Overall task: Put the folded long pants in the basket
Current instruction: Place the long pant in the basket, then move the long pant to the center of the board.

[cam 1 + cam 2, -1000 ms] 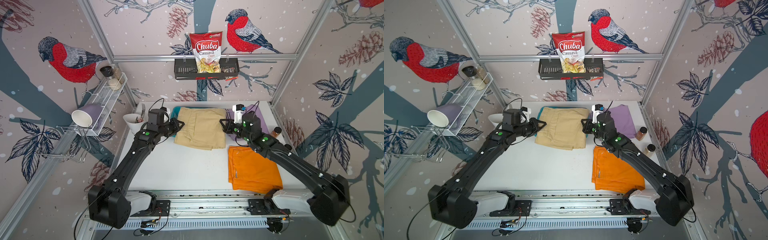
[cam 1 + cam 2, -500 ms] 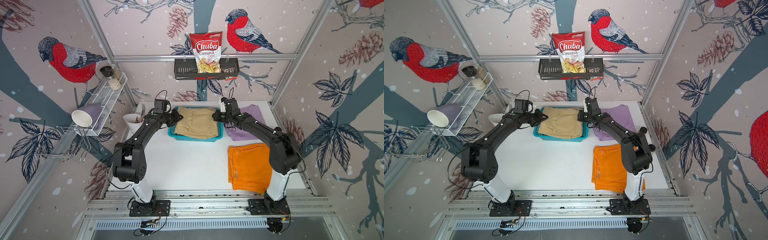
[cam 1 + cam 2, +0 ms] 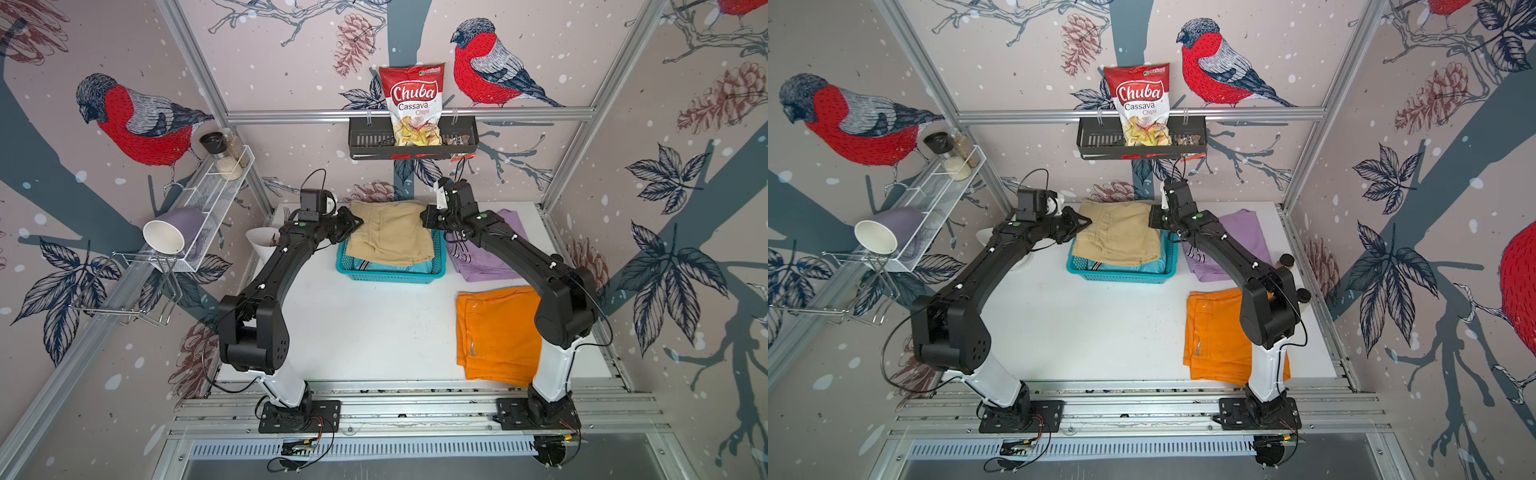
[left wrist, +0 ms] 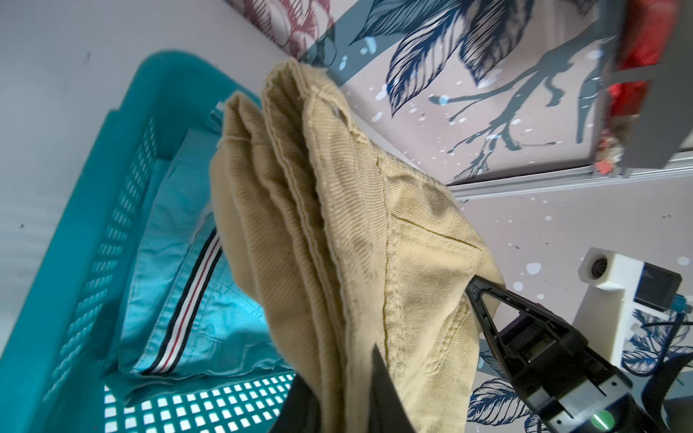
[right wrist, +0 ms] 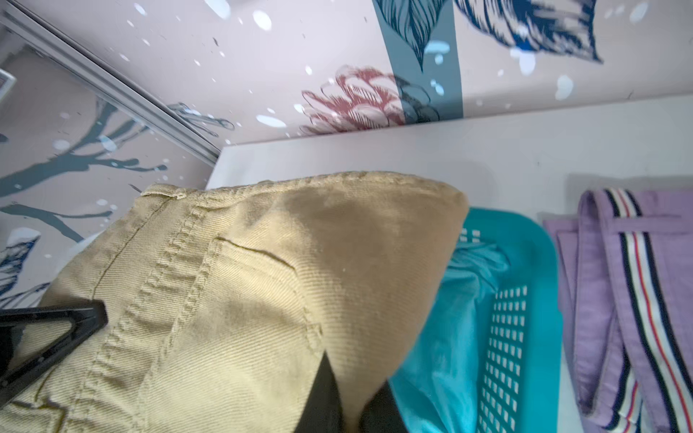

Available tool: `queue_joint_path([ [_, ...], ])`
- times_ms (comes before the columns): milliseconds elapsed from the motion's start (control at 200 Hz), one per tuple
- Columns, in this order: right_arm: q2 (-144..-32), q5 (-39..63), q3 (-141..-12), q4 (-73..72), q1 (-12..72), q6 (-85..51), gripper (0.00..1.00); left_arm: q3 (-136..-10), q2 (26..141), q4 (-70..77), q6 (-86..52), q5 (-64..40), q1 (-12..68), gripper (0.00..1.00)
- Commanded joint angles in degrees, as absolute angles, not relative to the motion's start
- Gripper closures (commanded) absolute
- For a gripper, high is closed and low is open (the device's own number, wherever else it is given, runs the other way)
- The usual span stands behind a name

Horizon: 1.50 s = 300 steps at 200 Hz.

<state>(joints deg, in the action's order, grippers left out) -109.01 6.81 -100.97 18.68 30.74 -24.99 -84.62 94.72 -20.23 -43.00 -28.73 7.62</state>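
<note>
Top view: outstretched left gripper (image 3: pixel 355 224) seemingly clamps tan pants (image 3: pixel 390 239).

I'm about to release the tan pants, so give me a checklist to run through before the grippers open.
1. Left gripper shut on the tan pants: ok.
2. Right gripper shut on them: ok.
3. Tan pants over the basket: ok.
4. Tan pants lowered onto the light blue pair: not ok, held above it.
5. Lilac pair and orange pair on the table, outside the basket: ok.
</note>
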Motion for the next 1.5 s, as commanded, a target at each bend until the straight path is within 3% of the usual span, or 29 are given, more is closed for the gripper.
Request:
queue_joint_path([
  [0, -109.0, 2.9, -102.3, 21.7, 30.7, -23.8, 1.00, -85.0, 93.9, -20.2, -41.8, -26.5, 7.4, 1.00],
  [335, -118.5, 4.5, -95.3, 17.0, 27.7, -24.4, 1.00, -77.1, 105.5, -14.5, -42.6, -26.7, 7.4, 1.00],
  [775, -123.4, 2.8, -93.5, 14.6, 26.1, -22.6, 1.00, -81.7, 115.6, -14.6, -40.7, -24.5, 7.5, 1.00],
  [1175, -124.0, 1.8, -91.3, 11.6, 25.6, -22.3, 1.00, -80.8, 115.1, -14.4, -40.4, -22.9, 7.5, 1.00],
  [1280, -121.6, 1.3, -91.1, 11.9, 26.2, -22.3, 0.81, -80.8, 113.0, -16.6, -40.4, -21.2, 7.6, 1.00],
  [1331, -120.4, 0.9, -91.3, 12.3, 26.8, -22.0, 0.63, -81.0, 111.8, -18.2, -40.3, -19.6, 7.9, 0.69],
  [1371, -119.5, 0.1, -91.7, 12.9, 27.1, -21.7, 0.56, -80.8, 110.3, -18.7, -40.2, -18.5, 8.2, 0.50],
  [1436, -118.4, -1.3, -93.2, 15.0, 27.6, -21.2, 0.48, -80.1, 107.4, -19.4, -40.4, -16.5, 8.6, 0.32],
  [1496, -116.9, -2.5, -94.4, 16.9, 27.8, -20.8, 0.40, -78.5, 104.4, -19.1, -40.8, -16.0, 9.0, 0.25],
])
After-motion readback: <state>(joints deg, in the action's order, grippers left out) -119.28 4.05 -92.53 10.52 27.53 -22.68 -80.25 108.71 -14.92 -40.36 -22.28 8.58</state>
